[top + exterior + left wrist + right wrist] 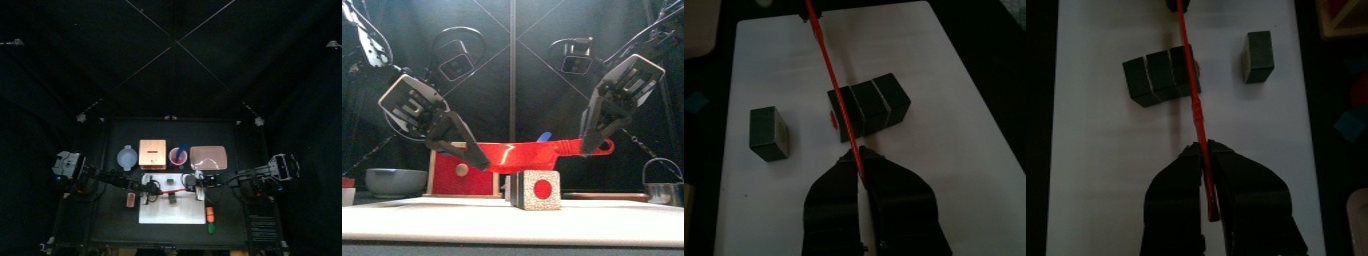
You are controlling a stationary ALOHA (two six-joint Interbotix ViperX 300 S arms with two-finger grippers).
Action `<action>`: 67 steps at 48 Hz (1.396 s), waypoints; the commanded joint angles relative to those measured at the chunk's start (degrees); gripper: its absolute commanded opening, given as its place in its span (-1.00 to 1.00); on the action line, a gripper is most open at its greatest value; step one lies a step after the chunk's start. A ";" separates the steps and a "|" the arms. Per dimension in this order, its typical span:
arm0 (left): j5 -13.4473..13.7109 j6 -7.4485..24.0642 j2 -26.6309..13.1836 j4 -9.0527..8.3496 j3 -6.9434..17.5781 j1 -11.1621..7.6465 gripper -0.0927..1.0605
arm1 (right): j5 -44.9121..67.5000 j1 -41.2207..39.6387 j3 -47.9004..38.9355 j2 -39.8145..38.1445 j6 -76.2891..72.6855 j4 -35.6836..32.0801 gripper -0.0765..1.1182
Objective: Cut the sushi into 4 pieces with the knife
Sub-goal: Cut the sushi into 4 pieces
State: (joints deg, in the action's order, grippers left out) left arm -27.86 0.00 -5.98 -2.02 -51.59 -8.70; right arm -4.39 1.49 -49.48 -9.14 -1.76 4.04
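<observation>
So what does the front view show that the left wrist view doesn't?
Front only: the red-centred end of the sushi, the wooden box and bowl behind. Left wrist only: one block lying apart from three joined blocks on the white cutting board. Both: the two grippers shut on the red knife over the sushi.

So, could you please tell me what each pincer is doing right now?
Left pincer: closed on the red knife.
Right pincer: closed on the same knife's other end.
</observation>
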 commanded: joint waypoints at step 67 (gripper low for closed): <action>-0.62 0.70 -9.14 -0.97 3.87 2.37 -0.33 | 2.64 -1.93 1.76 9.14 -0.09 1.23 -0.71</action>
State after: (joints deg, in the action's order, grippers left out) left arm -28.74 0.09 -15.29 -1.85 -49.04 -7.65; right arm -2.55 2.46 -48.96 -0.18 -1.67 5.36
